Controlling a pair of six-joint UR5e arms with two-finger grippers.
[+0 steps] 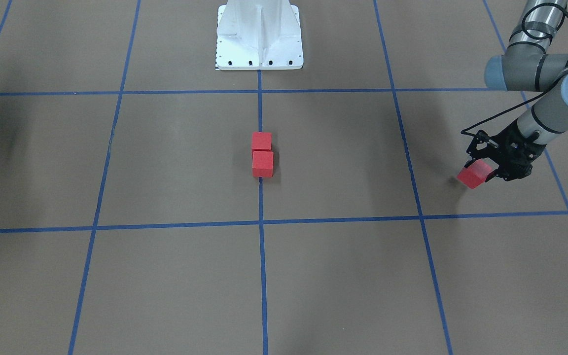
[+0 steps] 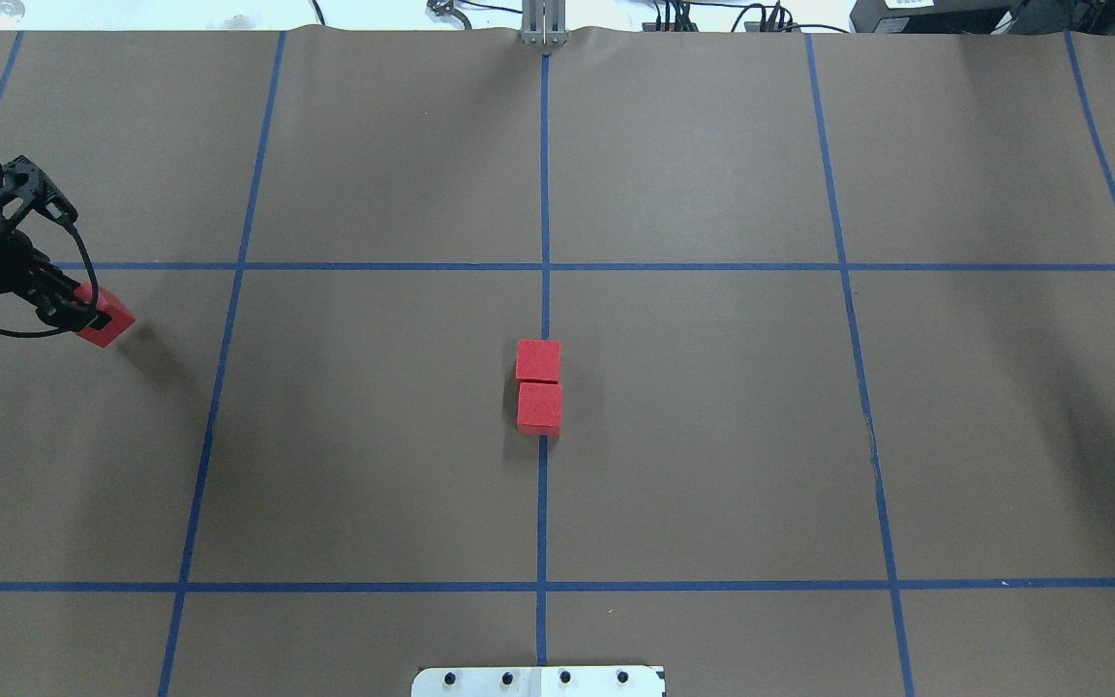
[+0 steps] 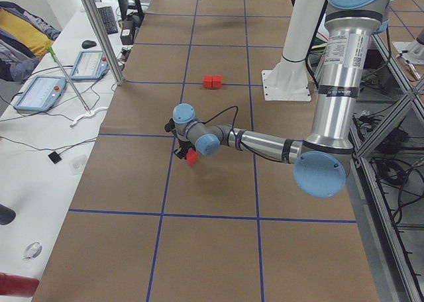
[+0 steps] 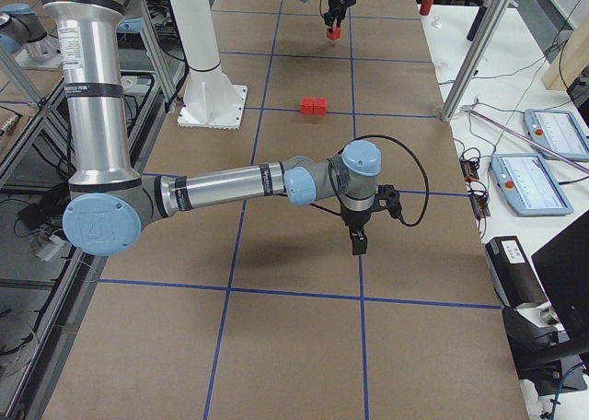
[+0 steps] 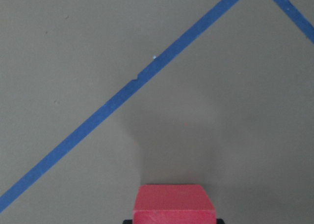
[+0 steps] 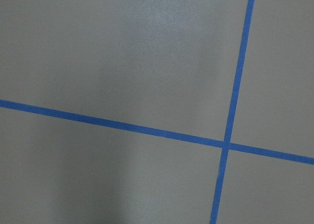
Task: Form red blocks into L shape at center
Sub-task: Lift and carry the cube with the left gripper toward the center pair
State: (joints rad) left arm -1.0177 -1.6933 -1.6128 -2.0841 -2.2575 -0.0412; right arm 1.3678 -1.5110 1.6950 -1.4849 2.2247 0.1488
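Two red blocks sit edge to edge at the center on the blue tape line (image 2: 544, 310), one nearer the base (image 2: 539, 408) (image 1: 261, 141), one farther from it (image 2: 538, 360) (image 1: 263, 163). My left gripper (image 2: 83, 315) (image 1: 481, 172) is shut on the third red block (image 2: 107, 321) (image 1: 473, 175) (image 5: 174, 203) and holds it just above the floor, far out on my left. My right gripper (image 4: 357, 240) hangs over bare floor far on my right; it is open.
The white robot base (image 1: 259, 37) stands at the table's near edge, in line with the two blocks. The brown surface carries a grid of blue tape. Operator desks with tablets (image 4: 538, 180) lie beyond the far edge.
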